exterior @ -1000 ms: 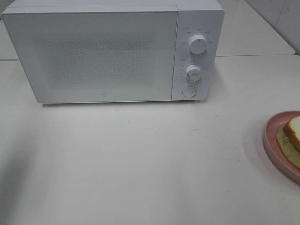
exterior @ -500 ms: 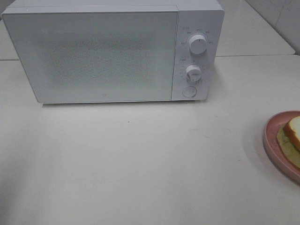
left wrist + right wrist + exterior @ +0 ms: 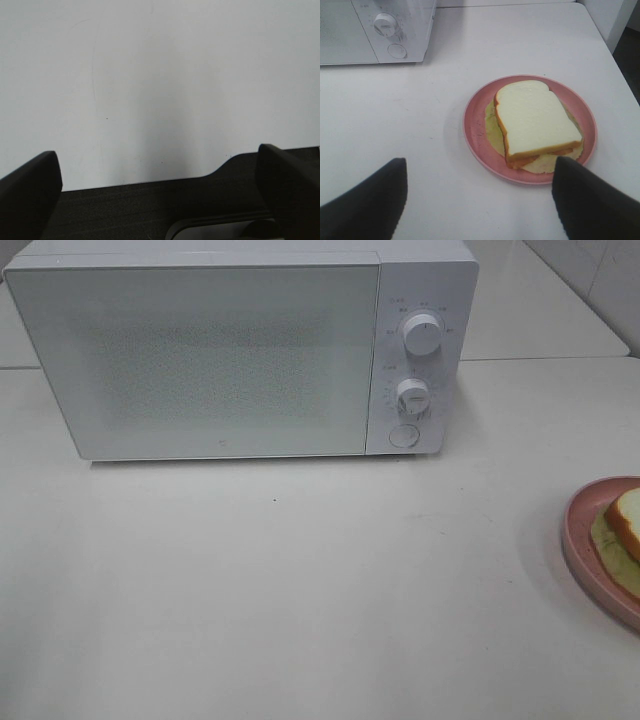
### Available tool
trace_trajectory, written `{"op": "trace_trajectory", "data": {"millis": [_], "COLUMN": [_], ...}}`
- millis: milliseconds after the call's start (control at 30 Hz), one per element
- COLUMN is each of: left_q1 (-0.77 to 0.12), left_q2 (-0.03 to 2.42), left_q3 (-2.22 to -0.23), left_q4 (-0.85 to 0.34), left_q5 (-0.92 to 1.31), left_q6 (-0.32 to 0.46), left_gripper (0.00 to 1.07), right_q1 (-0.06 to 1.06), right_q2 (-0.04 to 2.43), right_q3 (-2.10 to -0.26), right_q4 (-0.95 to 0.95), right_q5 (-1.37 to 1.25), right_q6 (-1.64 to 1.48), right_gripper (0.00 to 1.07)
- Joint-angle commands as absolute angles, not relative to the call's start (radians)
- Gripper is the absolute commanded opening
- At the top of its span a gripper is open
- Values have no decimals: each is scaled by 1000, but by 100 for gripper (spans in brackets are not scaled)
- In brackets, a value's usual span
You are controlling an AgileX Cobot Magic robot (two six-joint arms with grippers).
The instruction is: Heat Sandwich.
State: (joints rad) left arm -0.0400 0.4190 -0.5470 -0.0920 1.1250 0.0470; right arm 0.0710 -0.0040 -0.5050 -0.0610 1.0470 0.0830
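Observation:
The sandwich (image 3: 535,120), white bread with an orange-tan crust over a yellow-green layer, lies on a pink round plate (image 3: 475,125). In the exterior high view the sandwich (image 3: 626,523) and plate (image 3: 577,530) are cut off by the right edge. The white microwave (image 3: 200,350) stands at the back with its door shut. My right gripper (image 3: 481,164) hangs open above the table just short of the plate, holding nothing. Over bare table, my left gripper (image 3: 157,155) is wide open and empty. Neither arm shows in the exterior high view.
The microwave's panel carries two knobs (image 3: 421,335) and a round button (image 3: 403,436). A table edge (image 3: 615,55) runs close beyond the plate. A seam (image 3: 540,359) separates this table from another behind it.
A faint shadow on the table's left side in the exterior high view has faded. Nothing but my left gripper has moved.

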Motion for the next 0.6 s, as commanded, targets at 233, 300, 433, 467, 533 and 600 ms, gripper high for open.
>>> {"op": "trace_trajectory", "data": {"millis": [233,300,433,467,533,600], "left_q1": [-39,-39,-39,-39,-39,-39], "left_q2": [272,239,167,152,101,82], "left_q3": [-494,-494,-494,-494,-494,-494], "left_q4": [-65,-65,-65,-65,-66,-67], "left_q5": [1039,1039,1039,1039,1039,1039], "left_q6": [43,43,43,43,43,43], "left_gripper": [102,102,102,102,102,102], "right_q1": [64,64,64,64,64,64], "right_q2": [-31,-31,-31,-31,-31,-31], "right_q3": [-503,-503,-503,-503,-503,-503], "right_q4": [-66,-66,-66,-66,-66,-66], "right_q5": [1039,1039,1039,1039,1039,1039], "right_q6": [80,80,79,79,79,79], "right_gripper": [76,76,76,76,76,76]}}
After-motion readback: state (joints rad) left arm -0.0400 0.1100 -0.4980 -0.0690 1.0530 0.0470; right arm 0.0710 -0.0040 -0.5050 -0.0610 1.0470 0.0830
